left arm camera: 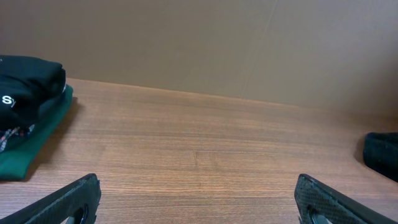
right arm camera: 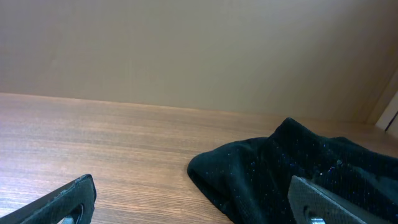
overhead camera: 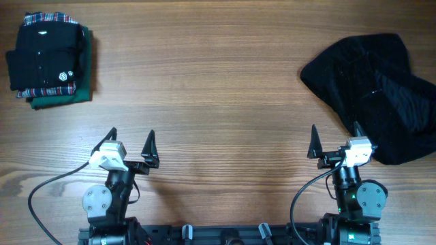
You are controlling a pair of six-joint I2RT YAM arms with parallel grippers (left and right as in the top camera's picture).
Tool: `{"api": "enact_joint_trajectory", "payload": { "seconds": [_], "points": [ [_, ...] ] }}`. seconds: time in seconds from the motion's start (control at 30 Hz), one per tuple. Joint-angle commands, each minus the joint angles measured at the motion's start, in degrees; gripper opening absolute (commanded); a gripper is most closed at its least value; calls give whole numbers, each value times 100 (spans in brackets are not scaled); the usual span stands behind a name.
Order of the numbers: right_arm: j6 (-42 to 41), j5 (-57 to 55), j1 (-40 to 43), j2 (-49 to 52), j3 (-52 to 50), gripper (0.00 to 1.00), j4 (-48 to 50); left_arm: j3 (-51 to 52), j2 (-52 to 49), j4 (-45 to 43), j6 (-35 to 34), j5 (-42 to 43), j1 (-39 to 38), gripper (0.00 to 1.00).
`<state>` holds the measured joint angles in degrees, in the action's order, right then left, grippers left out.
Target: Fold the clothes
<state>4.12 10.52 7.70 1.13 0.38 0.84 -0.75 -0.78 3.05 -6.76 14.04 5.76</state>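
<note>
Folded black garment (overhead camera: 48,54) at far left of surface (overhead camera: 218,82): small round white logo (overhead camera: 63,75) and a pale tag (overhead camera: 42,32) near the collar, both too small to read from overhead. Left wrist view: white lettering (left arm camera: 6,100) on the same garment, cut off by the frame edge, only an "S" legible. Nothing else readable.
</note>
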Motion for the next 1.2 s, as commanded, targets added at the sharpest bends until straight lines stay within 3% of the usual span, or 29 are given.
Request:
{"api": "enact_joint_trajectory", "payload": {
  "seconds": [0.0, 0.4, 0.6, 0.77, 0.97, 1.17],
  "points": [
    [31, 50, 26, -4, -9, 100, 13, 37, 61, 2, -11, 7, 48, 100],
    [24, 245, 26, 0, -9, 100, 37, 37, 61, -76, -24, -66, 48, 100],
    [-17, 201, 26, 0, -7, 100, 136, 26, 61, -562, -315, 699, 48, 100],
    [-1189, 258, 26, 74, 85, 100, 577, -297, -186, -566, -745, 767, 48, 100],
    [-1480, 796, 26, 1047, 931, 100, 538, -1648, -1537, -125, -739, 938, 48, 100],
    [-1440, 1281, 26, 3097, 2686, 99, -321, -3353, -3934, 551, -741, 1869, 48, 100]
  ]
}}
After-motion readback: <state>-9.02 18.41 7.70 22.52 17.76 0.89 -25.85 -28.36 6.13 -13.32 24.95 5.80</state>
